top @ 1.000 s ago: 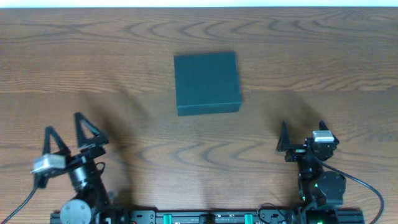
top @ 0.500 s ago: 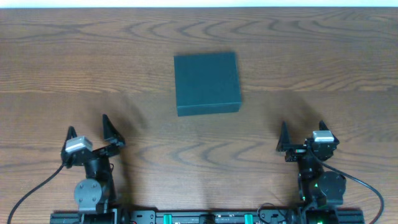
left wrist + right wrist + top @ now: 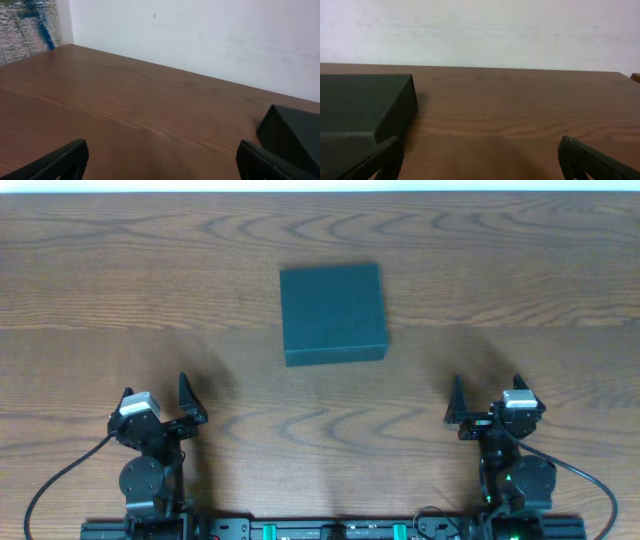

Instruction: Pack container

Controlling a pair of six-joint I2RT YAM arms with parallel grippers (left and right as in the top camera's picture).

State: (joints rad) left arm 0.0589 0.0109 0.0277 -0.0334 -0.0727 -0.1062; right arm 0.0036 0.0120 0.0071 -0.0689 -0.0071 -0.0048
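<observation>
The container (image 3: 332, 313), a dark teal square box with its lid down, lies flat on the wooden table a little behind the centre. My left gripper (image 3: 155, 388) sits near the front left, open and empty, well short of the box. In the left wrist view the container's corner (image 3: 295, 134) shows at the far right, beyond the open gripper (image 3: 161, 161). At the front right my right gripper (image 3: 487, 383) is also open with nothing in it. From the right wrist, the container (image 3: 362, 102) lies ahead on the left, past the wide-spread gripper (image 3: 482, 161).
The wooden table (image 3: 520, 270) ends at a white wall (image 3: 485, 30) at the back. The arm bases and a black rail (image 3: 330, 530) run along the front edge. Cables trail from both arms.
My left arm has swung rightward and turned to face the table's back, still open. The right arm and the container have not moved.
</observation>
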